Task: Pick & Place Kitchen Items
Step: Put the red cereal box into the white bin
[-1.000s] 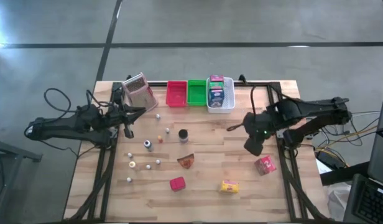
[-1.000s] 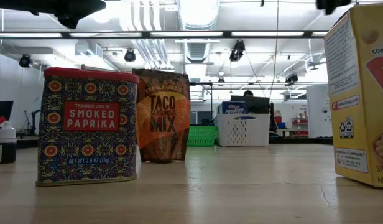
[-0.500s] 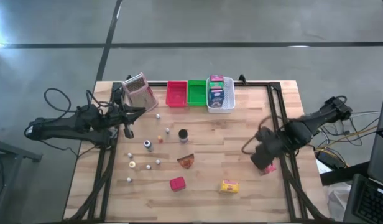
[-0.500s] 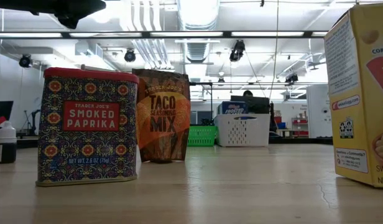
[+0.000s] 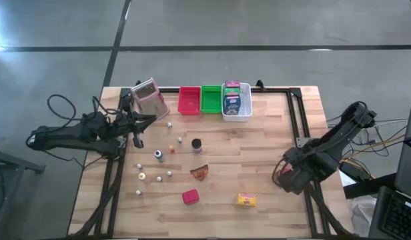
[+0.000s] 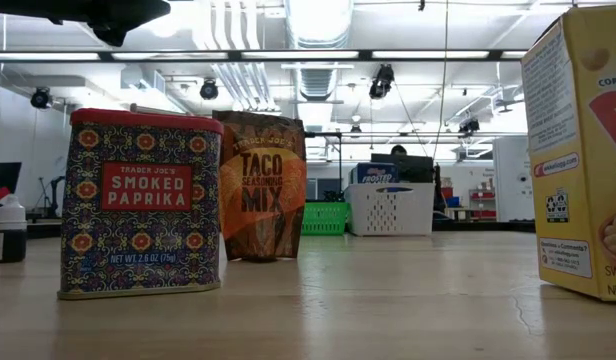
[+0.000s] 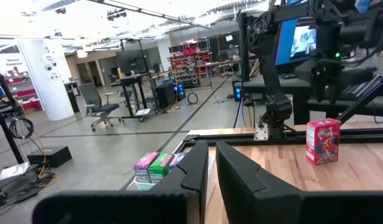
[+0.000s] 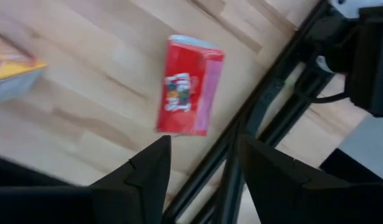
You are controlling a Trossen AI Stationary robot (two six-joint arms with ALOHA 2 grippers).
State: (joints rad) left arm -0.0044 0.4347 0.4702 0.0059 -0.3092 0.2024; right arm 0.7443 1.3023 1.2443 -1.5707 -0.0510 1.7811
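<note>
Now right hand (image 8: 201, 168) has moved over the pink box (image 8: 189, 93), fingers apart, prob. empty; left hand (image 7: 210, 171) closed, unmoved.

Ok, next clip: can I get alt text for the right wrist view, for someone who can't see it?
Seen from above, a red and pink cereal box stands upright on the light wooden table, beyond the right gripper, whose two dark fingers are parted with nothing between them. A yellow box shows at one edge, and a black metal frame rail runs diagonally beside the red box.
</note>
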